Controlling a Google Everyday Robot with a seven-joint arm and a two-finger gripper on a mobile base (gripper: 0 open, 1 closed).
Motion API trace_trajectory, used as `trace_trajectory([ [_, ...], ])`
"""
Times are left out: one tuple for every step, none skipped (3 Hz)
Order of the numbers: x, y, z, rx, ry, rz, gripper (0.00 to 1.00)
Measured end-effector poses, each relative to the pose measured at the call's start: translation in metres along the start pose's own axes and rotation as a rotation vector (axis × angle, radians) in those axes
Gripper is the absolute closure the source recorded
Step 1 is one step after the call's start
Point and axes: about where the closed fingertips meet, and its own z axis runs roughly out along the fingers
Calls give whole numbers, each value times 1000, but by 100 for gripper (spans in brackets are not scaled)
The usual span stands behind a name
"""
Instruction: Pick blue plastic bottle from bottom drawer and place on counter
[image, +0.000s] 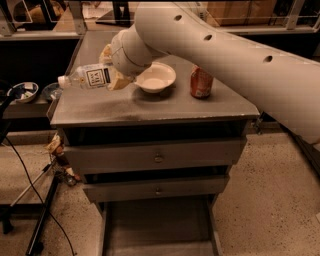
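The blue plastic bottle (87, 77), clear with a white cap and a dark and white label, lies on its side just above the counter's (150, 106) left part, its cap pointing left past the edge. My gripper (114, 76) is shut on the bottle's base end, with the big white arm reaching in from the right. The bottom drawer (155, 225) stands pulled out below the cabinet, and what shows of it holds nothing.
A white bowl (156, 77) sits on the counter right beside the gripper, and an orange soda can (201, 81) stands to its right. The two upper drawers (157, 157) are closed. A low shelf with bowls (23, 92) and cables is at the left.
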Motion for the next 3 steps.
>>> trace_trajectory([
  [-24, -29, 5, -19, -27, 14, 100],
  [-26, -28, 6, -24, -33, 20, 100],
  [-26, -24, 9, -36, -44, 37, 100],
])
